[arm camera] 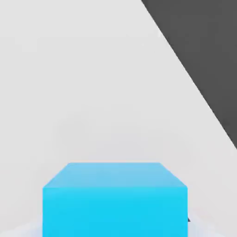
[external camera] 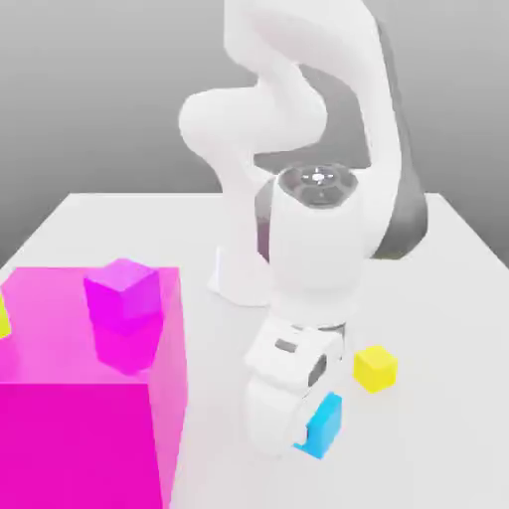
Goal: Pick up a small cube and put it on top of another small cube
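The claw (arm camera: pixel 115 227) is closed on the small, smooth cyan-blue cube (external camera: pixel 324 425), at the near part of the scene, toward the exterior view's right. It is probably light and stiff; gripping two opposite flat faces, centrally, should limit slipping.

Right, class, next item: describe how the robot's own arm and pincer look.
The arm is glossy white, with smooth, rounded, tube-like segments and a dark grey, ringed cap at one joint. The pincer's housing is white too, blocky, with small dark patches.
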Robot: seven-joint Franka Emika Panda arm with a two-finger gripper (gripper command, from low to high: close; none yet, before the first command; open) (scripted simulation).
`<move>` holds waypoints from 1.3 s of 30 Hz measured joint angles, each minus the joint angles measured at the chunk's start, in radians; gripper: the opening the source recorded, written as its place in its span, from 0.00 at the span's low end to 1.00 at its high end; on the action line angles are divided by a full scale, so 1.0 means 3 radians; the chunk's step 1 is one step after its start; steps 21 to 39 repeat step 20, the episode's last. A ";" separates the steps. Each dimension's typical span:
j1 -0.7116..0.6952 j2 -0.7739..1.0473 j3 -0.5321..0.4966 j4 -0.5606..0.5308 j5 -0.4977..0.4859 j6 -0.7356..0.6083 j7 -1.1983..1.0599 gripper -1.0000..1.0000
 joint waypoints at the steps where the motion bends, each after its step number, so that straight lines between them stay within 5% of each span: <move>1: 0.0118 -0.0112 0.0060 -0.0107 -0.0006 -0.0005 0.0007 0.00; 9: 0.0550 -0.1068 0.0502 -0.0979 -0.0279 -0.0010 0.0238 0.00; 17: 0.0548 -0.0367 0.0587 -0.1061 -0.0477 0.0789 0.0379 0.00; 18: 0.0534 -0.0281 0.0587 -0.1057 -0.0515 0.0871 0.0407 1.00; 39: 0.0515 -0.0281 0.0587 -0.1057 -0.0515 0.0871 0.0407 1.00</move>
